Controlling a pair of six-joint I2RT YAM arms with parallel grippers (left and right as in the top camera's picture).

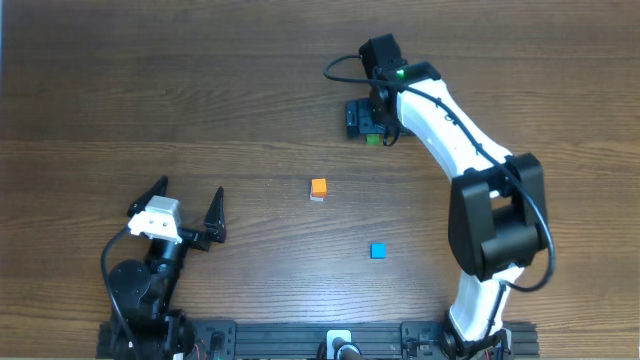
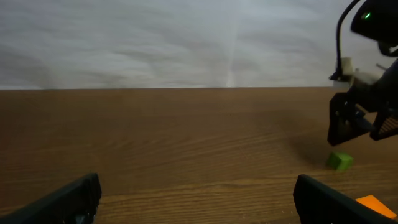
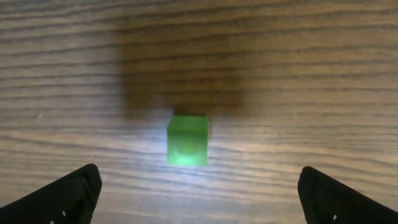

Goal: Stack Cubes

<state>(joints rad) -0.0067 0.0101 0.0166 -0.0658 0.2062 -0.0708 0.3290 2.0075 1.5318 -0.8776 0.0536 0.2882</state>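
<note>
Top view: three cubes lie singly on the wooden table [image 1: 120, 90], none yet stacked, and the orange cube [image 1: 318, 187] near the middle serves as your reference. The blue cube [image 1: 377, 250] sits near the orange cube, on the side toward the arm bases and the right arm. The green cube [image 3: 187, 140] lies slightly nearer to the orange cube, on the side away from the bases. You have the right gripper [image 3: 199, 194] extended beyond the orange cube to that green cube; its fingers are spread wide and hold nothing. This posture probably reflects an approach for a first pick, the wide opening giving clearance on both sides of the block. In the right wrist view, the green cube rests flat on the table, centred on the line between the two fingers and a little ahead of their tips, apart from both. The left wrist view shows the same gripper poised just above and beside the cube, though whether its tips have reached the cube's height is hard to judge from that angle. Your left gripper [image 1: 187, 205] stands well apart from the orange cube, back toward its own base, equally wide open and empty. It is likely kept there so that the right arm can work unobstructed. As a judgement, the orange or blue cube would be the base for the stack, since both sit nearer the bases.
</note>
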